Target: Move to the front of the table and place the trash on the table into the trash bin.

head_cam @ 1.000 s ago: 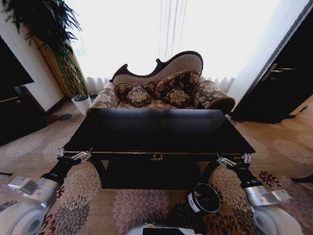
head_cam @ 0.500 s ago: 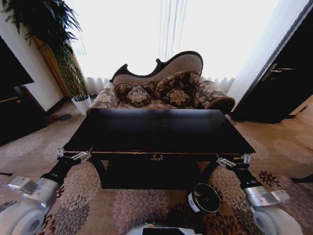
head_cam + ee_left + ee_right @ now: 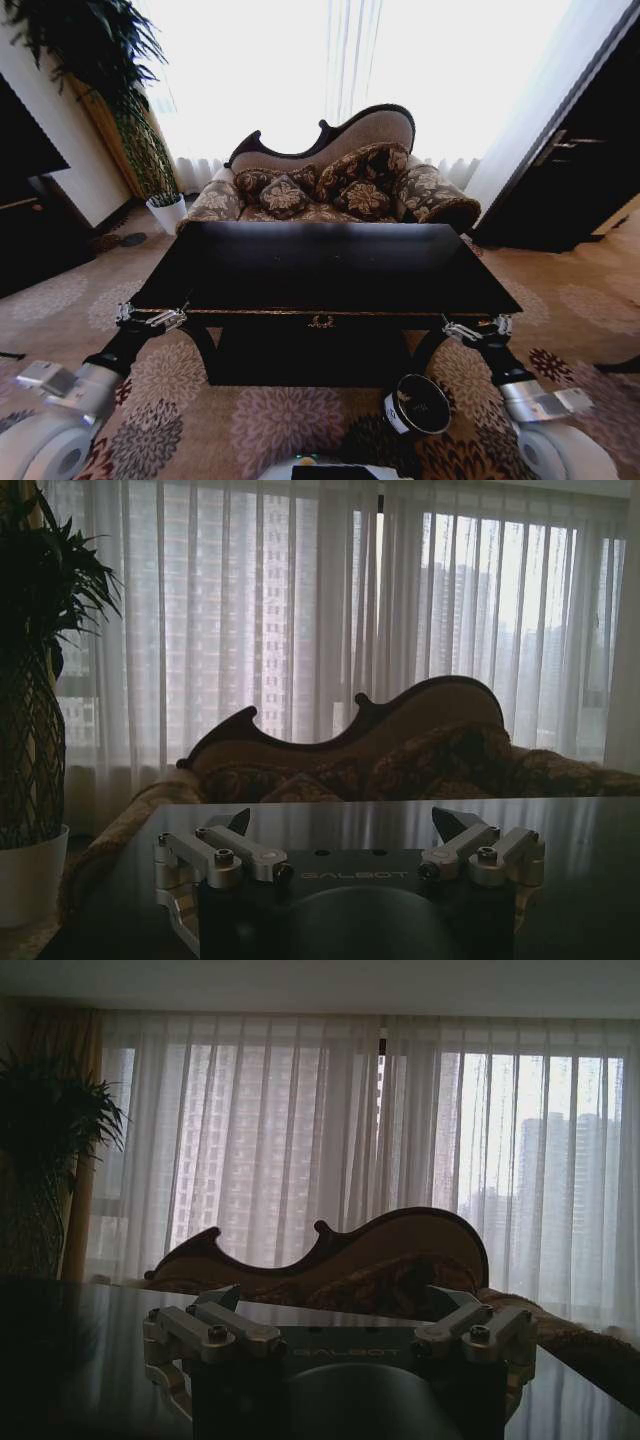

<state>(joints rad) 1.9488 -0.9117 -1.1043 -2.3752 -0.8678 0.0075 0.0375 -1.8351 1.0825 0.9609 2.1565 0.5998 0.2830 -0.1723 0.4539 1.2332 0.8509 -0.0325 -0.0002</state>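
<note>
Left pincer [image 3: 152, 316] hangs at lower left of the head view, level w/ the front left corner of the black surface [image 3: 320, 265], fingers spread and empty. In the left wrist view the same pincer [image 3: 345, 832] sits low in frame, its two dark tips well apart, the glossy top stretching beyond them. Right pincer [image 3: 478, 328] mirrors it at lower right of the head view, by the front right corner, also spread w/ nothing between the tips; the right wrist view shows it [image 3: 338, 1305] low in frame, tips apart.

The surface fills the centre of the head view, gold emblem on its front panel, curved legs on a floral carpet [image 3: 250, 420]. Its top reads as plain dark gloss; no trash can be made out on it from here.

Trash bin [image 3: 417, 404] stands on the carpet at lower centre-right, in front of the surface's front edge and near the right arm, white label on its side.

Behind the surface, a patterned sofa [image 3: 330, 185] w/ cushions sits before bright curtained windows; a tall plant [image 3: 120, 90] stands at upper left.
</note>
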